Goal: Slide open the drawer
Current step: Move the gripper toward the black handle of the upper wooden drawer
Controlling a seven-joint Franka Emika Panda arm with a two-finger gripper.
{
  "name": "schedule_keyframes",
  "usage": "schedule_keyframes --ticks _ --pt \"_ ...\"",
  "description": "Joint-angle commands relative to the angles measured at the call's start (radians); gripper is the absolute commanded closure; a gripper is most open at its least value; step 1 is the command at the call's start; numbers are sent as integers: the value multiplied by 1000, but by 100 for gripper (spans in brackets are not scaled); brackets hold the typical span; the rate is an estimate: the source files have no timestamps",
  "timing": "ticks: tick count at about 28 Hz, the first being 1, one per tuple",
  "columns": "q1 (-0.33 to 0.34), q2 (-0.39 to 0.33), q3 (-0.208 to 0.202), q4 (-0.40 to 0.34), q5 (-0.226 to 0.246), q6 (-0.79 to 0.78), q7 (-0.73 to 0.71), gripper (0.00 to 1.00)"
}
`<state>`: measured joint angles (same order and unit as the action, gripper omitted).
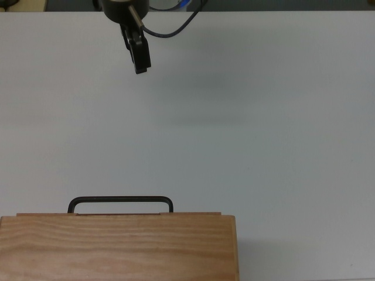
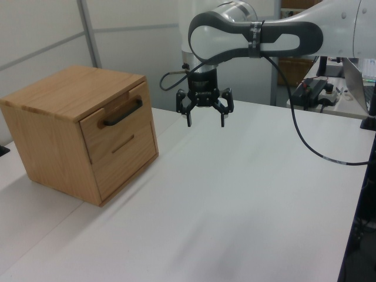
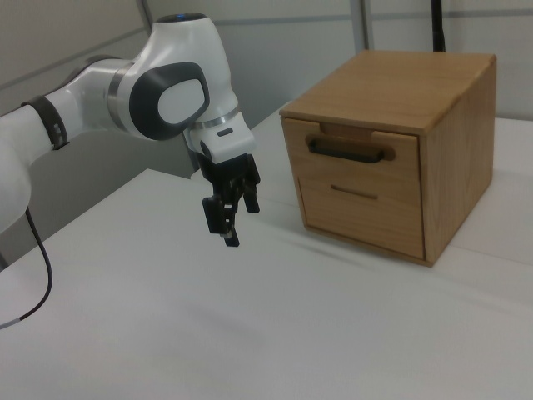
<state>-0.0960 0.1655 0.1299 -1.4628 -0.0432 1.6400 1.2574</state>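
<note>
Above a plain white table [image 2: 235, 194], the white and grey Franka Panda robot arm [image 2: 258, 32] holds its black two-finger gripper [image 2: 205, 119] in the air, its 2 fingers [image 2: 189, 117] spread wide and grasping nothing, as the left view shows. Seen in the top view, the gripper [image 1: 139, 58] appears edge-on near the top edge, just left of centre, with a dark cable [image 1: 173, 28] looping beside it. Over in the right view the gripper [image 3: 226, 223] hangs tips-down at the end of the arm [image 3: 141, 96], clear of the tabletop [image 3: 250, 333] and well apart from the box.

Nearby, the light wooden box-shaped cabinet [image 2: 79, 132] sits on the table, at the left view's left and the right view's right [image 3: 391, 158]. Its upper front carries the drawer, a light wooden flat panel [image 2: 117, 120] with a thin black metal bar handle [image 2: 124, 111]; the panel sits nearly flush with the cabinet face, so the drawer is closed or very nearly so. Below it is a 2nd panel [image 3: 362, 212] with only a slim slot. From the top view, the handle [image 1: 120, 201] juts out from the cabinet's wavy-grained top [image 1: 117, 249] at the bottom left, far from the gripper.

Beyond the table in the left view stand pale wall panels [image 2: 47, 29] and cluttered equipment [image 2: 320, 88].
</note>
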Motion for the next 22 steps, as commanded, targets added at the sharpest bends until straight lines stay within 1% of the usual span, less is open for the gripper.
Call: schedule_keyframes --ticks 1,3,7,8,12,14,16,17,22 --pt "28 29 -4 -7 -4 130 195 4" --pt "33 55 -4 -7 -6 171 250 4" --pt "33 92 -3 -4 -4 256 275 4" --pt "33 104 -3 -4 -3 329 290 4" --pt "33 129 -3 -4 -6 466 310 4" --pt "33 158 -4 -1 -7 573 312 4" --pt "33 169 -7 -1 -6 659 312 4" --pt "33 178 -10 -1 -7 743 312 4" --pt "35 210 -16 -1 -9 915 312 4"
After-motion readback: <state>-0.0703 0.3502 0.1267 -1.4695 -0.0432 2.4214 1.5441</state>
